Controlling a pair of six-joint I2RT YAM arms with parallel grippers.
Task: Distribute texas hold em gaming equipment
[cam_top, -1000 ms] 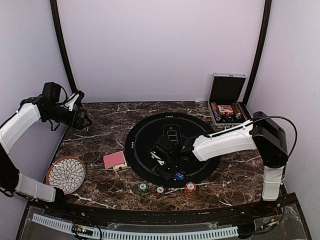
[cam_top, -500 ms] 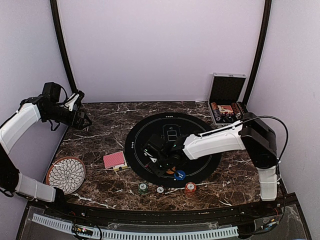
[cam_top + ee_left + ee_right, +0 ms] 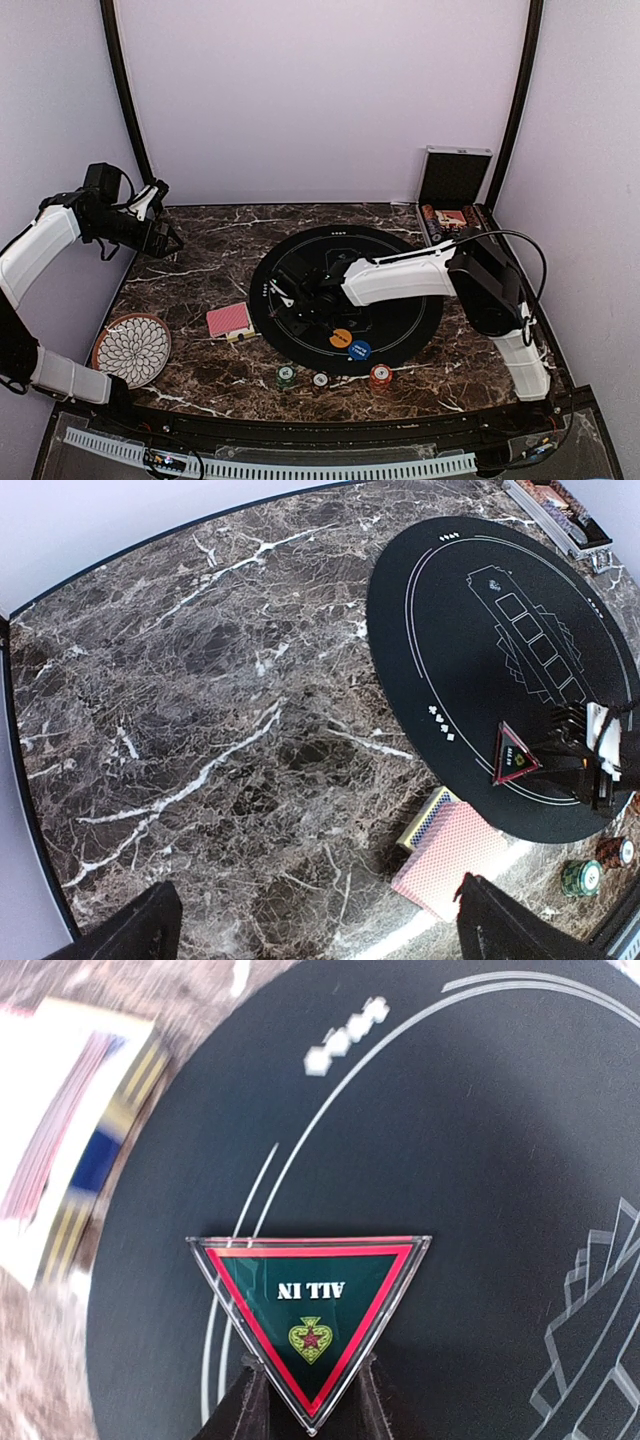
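Note:
My right gripper point(image 3: 308, 1390) is shut on the lower corner of a clear triangular "ALL IN" marker point(image 3: 310, 1300), green with a red border, over the left part of the round black mat point(image 3: 400, 300). Its fingers point(image 3: 245, 1395) press the marker's two slanted edges. An orange disc point(image 3: 341, 338) and a blue disc point(image 3: 359, 350) lie on the mat's near part. Green point(image 3: 286, 376), black point(image 3: 320, 380) and red point(image 3: 380, 376) chip stacks sit in front of the mat. Red-backed cards point(image 3: 229, 319) lie left of it. My left gripper point(image 3: 168, 243) hangs open at the far left, holding nothing.
A white flower-patterned plate point(image 3: 131, 348) sits at the near left. The open chip case point(image 3: 455, 215) stands at the back right corner. A card box point(image 3: 428, 820) pokes out from under the cards. Dark marble table point(image 3: 200, 710) stretches below the left gripper.
My right gripper has travelled left and away across the mat, off the orange and blue discs, carrying the triangular marker. The left arm has stayed still.

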